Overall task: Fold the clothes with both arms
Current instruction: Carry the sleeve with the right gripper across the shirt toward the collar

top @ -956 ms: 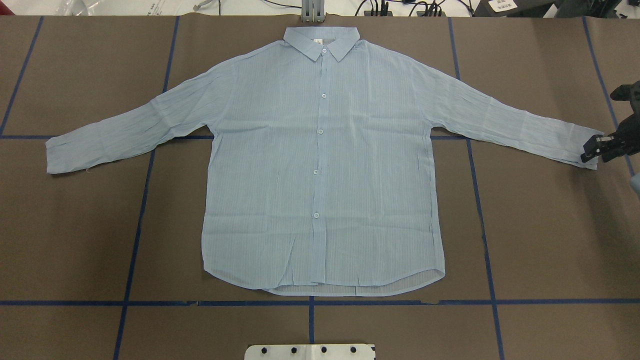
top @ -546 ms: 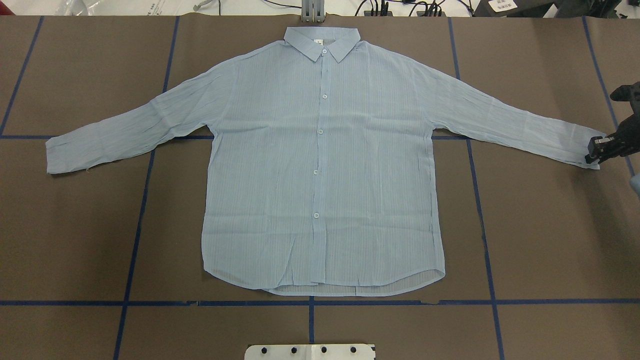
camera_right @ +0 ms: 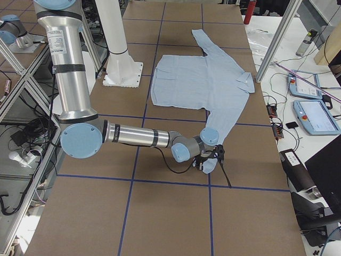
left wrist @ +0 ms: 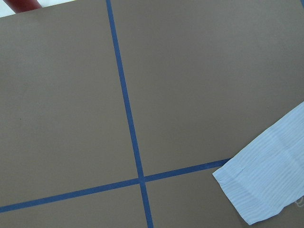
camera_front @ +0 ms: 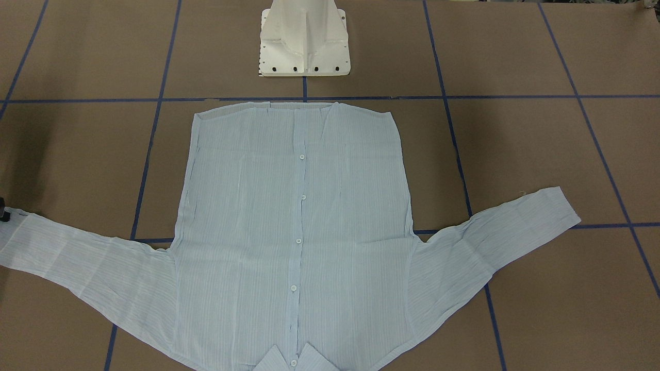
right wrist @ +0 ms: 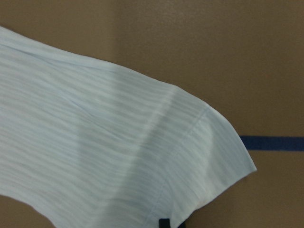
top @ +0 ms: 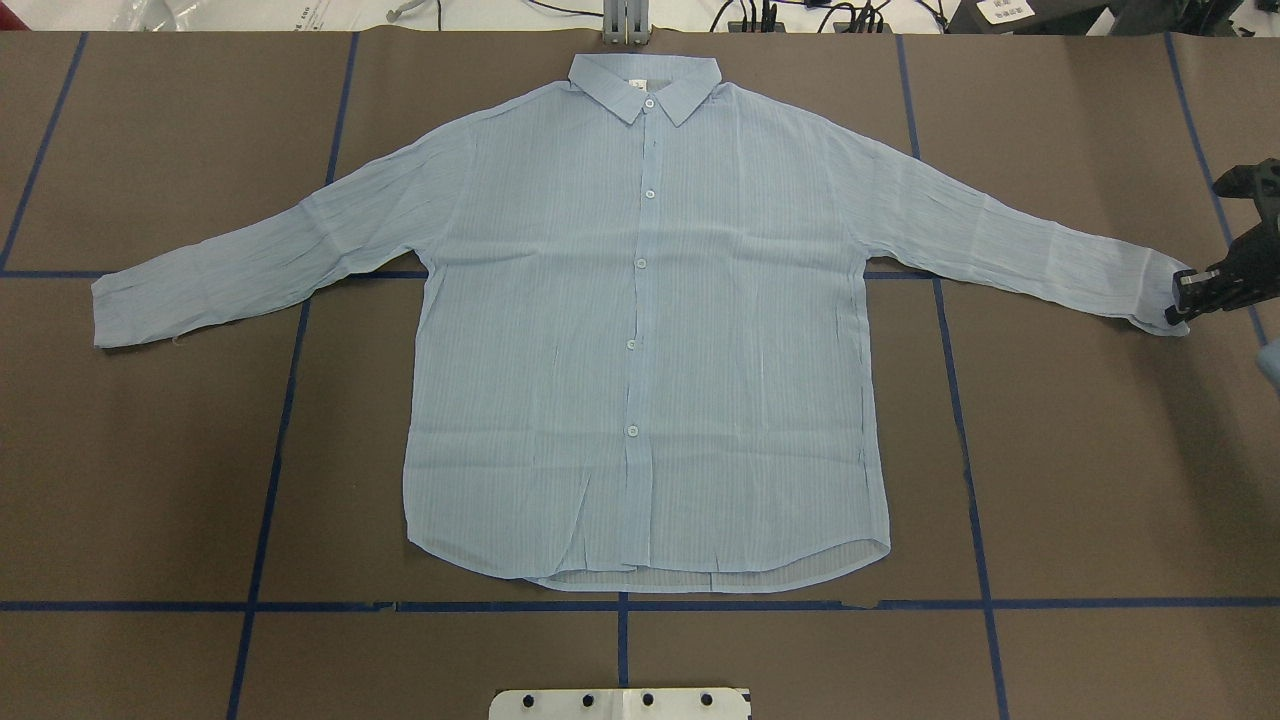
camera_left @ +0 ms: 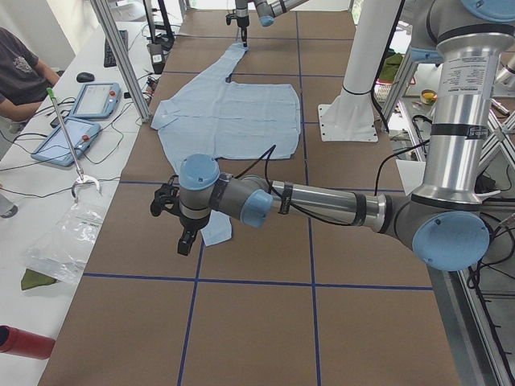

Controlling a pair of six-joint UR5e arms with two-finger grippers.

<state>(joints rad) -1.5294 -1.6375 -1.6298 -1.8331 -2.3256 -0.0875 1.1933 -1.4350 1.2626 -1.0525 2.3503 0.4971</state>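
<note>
Shirt [top: 640, 330] is lying flat, buttoned, front up, on the table [top: 150, 450], which is brown paper gridded with blue tape lines [top: 283, 400]. Overhead view: collar [top: 645, 85] at 12 o'clock, hem at 6, sleeves running out toward 3 and 9. Cables and gear are lining the 12 o'clock edge. A person [camera_left: 16, 72] is sitting at the side bench by two teach pendants [camera_left: 92, 100].

Right hand [top: 1195, 293] is sitting at the 3 o'clock end of the shirt, fingers pressed together on the right cuff [top: 1150, 295]. The cuff edge is curling up off the paper there. Right wrist view is showing the cuff raised, with shadow under it and one black fingertip [right wrist: 164, 222] at 6 o'clock in the frame.

Left hand [camera_left: 185, 240] is hovering over the table just beside the left cuff [camera_left: 216, 232]. Spread or closed: cannot tell. Left wrist view is putting that cuff at 4 o'clock.

White pedestal [camera_front: 304, 41] is standing just past the hem, apart from it. Plastic bag [camera_left: 60, 245] and red cylinder [camera_left: 24, 342] are lying on the bench near the left hand.
</note>
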